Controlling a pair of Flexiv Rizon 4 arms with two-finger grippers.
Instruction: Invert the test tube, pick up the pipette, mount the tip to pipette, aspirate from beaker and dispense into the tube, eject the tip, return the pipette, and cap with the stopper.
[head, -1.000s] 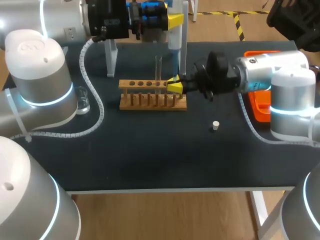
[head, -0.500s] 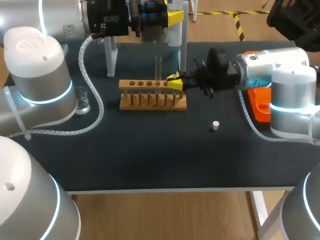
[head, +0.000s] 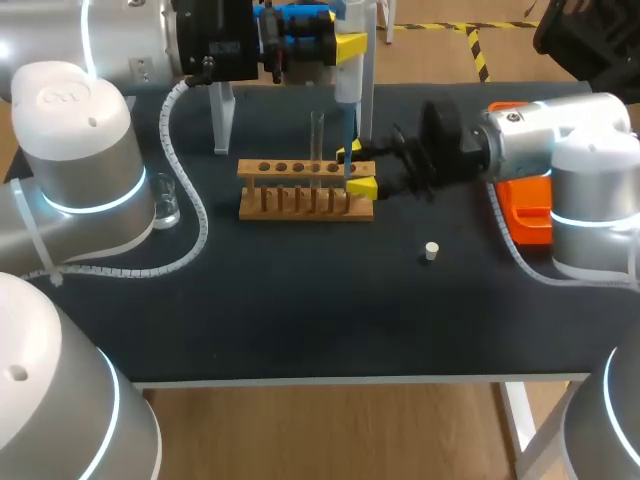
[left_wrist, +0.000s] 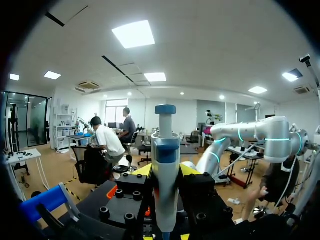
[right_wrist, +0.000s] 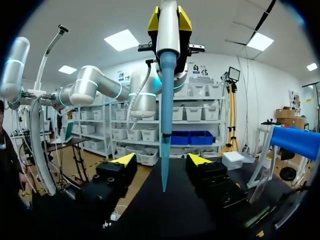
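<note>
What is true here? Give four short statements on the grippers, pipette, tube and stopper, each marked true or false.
1. The left gripper is shut on the white pipette with its long blue tip. True.
2. The right gripper is shut on that tip. False: its fingers stand open either side, apart from it.
3. The clear glass test tube stands upright in the wooden rack. True.
4. The small white stopper caps that tube. False: it lies on the dark table.

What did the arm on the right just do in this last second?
The right gripper opened its fingers, releasing the blue tip on the pipette. The pipette, test tube, rack and stopper stayed put.
</note>
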